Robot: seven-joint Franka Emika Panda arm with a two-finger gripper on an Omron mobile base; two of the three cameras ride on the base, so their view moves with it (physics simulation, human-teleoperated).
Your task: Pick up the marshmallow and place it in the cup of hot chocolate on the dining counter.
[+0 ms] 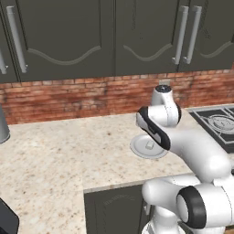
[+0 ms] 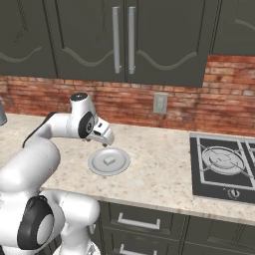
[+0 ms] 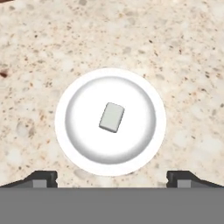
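The marshmallow [image 3: 112,117], a tiny pale block, lies in the middle of a round grey plate [image 3: 83,131] on a beige speckled counter under dark wall cabinets. The base views show the same marshmallow [image 2: 109,160] [image 1: 149,145] on the plate [image 2: 95,167] [image 1: 136,149]. My gripper [image 2: 106,140] hangs a little above the plate and points down at it. In the hand view the gripper [image 3: 111,180] is open, its fingertips [image 3: 41,178] wide apart and holding nothing. The cup of hot chocolate and the dining counter are out of view.
A black stove top [image 2: 224,164] [image 1: 219,122] is set into the counter to the right. A brick wall with an outlet [image 2: 160,103] runs behind. A grey object [image 1: 2,125] stands at the far left. Dark drawers [image 2: 139,221] sit below the counter's front edge.
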